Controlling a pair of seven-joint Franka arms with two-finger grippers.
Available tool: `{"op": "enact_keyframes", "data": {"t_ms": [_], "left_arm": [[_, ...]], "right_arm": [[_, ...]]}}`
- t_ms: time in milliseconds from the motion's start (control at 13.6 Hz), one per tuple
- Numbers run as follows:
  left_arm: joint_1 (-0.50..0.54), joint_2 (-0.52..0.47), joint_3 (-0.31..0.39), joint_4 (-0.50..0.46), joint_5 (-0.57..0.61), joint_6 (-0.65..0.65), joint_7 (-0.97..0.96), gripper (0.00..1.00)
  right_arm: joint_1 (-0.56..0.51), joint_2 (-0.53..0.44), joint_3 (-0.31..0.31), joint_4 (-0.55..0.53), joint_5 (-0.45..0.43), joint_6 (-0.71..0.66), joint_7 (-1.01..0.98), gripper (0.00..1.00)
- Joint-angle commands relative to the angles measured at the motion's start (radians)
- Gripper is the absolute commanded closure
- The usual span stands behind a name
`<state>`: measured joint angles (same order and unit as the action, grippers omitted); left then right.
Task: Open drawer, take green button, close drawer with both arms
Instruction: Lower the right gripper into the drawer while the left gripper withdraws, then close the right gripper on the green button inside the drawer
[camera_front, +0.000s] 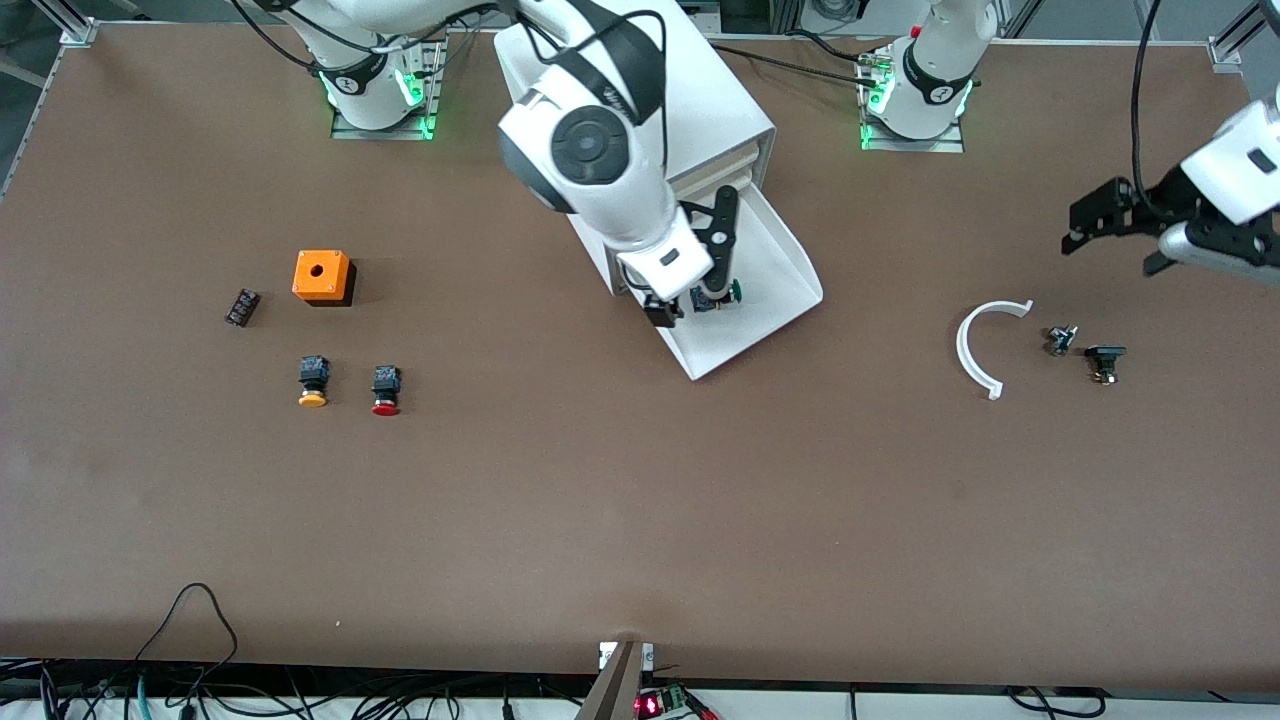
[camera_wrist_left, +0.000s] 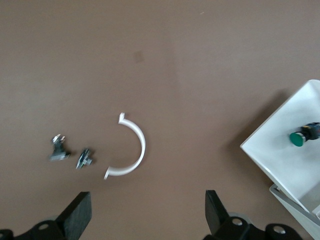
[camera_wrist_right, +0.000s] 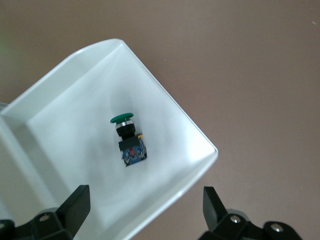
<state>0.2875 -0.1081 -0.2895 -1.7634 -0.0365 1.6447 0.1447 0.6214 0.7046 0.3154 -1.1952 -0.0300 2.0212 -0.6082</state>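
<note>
— What lies around on the counter (camera_front: 640, 500)?

— Toward the right arm's end sit an orange box (camera_front: 321, 276), a small black block (camera_front: 241, 307), a yellow-capped button (camera_front: 313, 381) and a red-capped button (camera_front: 385, 389). Toward the left arm's end lie a white curved strip (camera_front: 975, 348) and two small dark parts (camera_front: 1083, 350) just beside it. The white cabinet (camera_front: 700, 110) stands mid-counter at the edge where the arm bases are.

— And the drawer?

— The drawer (camera_front: 775, 285) is pulled out from the cabinet's base. The button (camera_wrist_right: 128, 137) lies on its side on the tray floor, green cap toward the side wall on the left arm's side, touching neither wall.

— Anything in the way?

— In the front view, the right arm's wrist covers part of the tray.

— The fingers?

— The right gripper (camera_wrist_right: 145, 205) hangs over the drawer, fingers (camera_wrist_right: 214, 202) spread wide, holding nothing, the button between them below. The left gripper (camera_wrist_left: 147, 210) waits over the counter's end near the curved strip, fingers (camera_wrist_left: 77, 212) also spread wide, empty.
</note>
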Motion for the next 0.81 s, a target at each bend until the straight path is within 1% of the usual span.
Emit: {"op": "enact_keyframes", "data": {"t_ms": [0, 147, 220, 367, 440, 734], "left_arm": [[-0.059, 0.021, 0.009, 0.015, 0.107, -0.039, -0.176, 0.00], [-0.048, 0.044, 0.010, 0.022, 0.104, -0.039, -0.183, 0.00], [-0.039, 0.057, 0.010, 0.033, 0.101, -0.039, -0.185, 0.00], [-0.031, 0.058, 0.004, 0.036, 0.096, -0.039, -0.186, 0.00], [-0.031, 0.056, -0.003, 0.038, 0.096, -0.039, -0.188, 0.00], [-0.033, 0.053, -0.007, 0.039, 0.095, -0.040, -0.188, 0.00]], "right_arm": [[0.081, 0.071, -0.012, 0.045, -0.086, 0.033, -0.004, 0.00], [0.130, 0.090, -0.056, 0.043, -0.097, 0.040, -0.004, 0.00], [0.150, 0.092, -0.074, 0.039, -0.128, 0.036, -0.005, 0.00], [0.156, 0.096, -0.075, 0.022, -0.194, 0.030, -0.008, 0.00], [0.156, 0.096, -0.075, -0.004, -0.215, 0.030, -0.008, 0.00], [0.173, 0.130, -0.075, -0.017, -0.228, 0.048, 0.024, 0.00]]}}
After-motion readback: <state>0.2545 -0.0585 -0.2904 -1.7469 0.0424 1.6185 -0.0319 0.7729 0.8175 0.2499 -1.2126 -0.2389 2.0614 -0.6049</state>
